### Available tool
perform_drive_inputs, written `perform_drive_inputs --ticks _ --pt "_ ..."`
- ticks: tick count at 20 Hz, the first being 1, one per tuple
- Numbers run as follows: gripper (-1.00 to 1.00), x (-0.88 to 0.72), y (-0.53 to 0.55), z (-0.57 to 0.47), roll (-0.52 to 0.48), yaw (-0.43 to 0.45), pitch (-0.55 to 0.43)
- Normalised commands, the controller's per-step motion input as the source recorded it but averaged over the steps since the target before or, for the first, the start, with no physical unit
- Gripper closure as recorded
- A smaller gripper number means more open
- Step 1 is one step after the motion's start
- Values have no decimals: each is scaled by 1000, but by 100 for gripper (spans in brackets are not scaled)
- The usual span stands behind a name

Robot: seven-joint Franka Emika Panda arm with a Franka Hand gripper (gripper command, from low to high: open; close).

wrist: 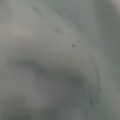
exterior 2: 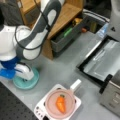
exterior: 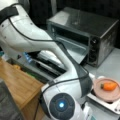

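Both front views show a carrot (exterior: 109,86) (exterior 2: 60,103) lying on a round pink plate (exterior: 106,96) (exterior 2: 51,102). The plate sits on a small white cooker (exterior: 113,106) (exterior 2: 40,110) with control buttons, and the cooker rests on the grey table (exterior 2: 62,67) (exterior: 111,65).

Nearest to it in a front view is the robot arm (exterior: 50,50), whose round joint with a blue light (exterior: 61,105) fills the bottom of that view, just left of the plate. The gripper itself shows at the left of the other front view, but I cannot tell how its jaws stand. Wrist view gives only a blurred grey surface with a small dark speck, too vague to name.

Behind the plate in a front view stands a toaster oven (exterior: 85,32) with its door (exterior: 72,50) folded down and knobs (exterior: 93,48) on its right side. The arm's long white link crosses in front of that door and hides part of it. Seen from the opposite side, the open door (exterior 2: 102,61) lies flat at a front view's right, near the cooker but apart from it.

Further off, a wooden shelf (exterior 2: 60,17) (exterior: 17,85) stands by a dark bin (exterior 2: 67,37) holding small coloured things (green, orange and red, too blurred to name). The gripper hangs just above a teal disc (exterior 2: 26,81) at a front view's left, well apart from the carrot.
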Motion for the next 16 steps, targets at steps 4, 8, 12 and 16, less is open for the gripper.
perform_drive_inputs --ticks 4,8,12,16 --pt "100 58 -38 102 223 -11 52" --pt "100 42 -15 105 205 -35 52" --pt "100 31 1 107 180 -57 51" --pt "100 23 39 125 180 -60 50"
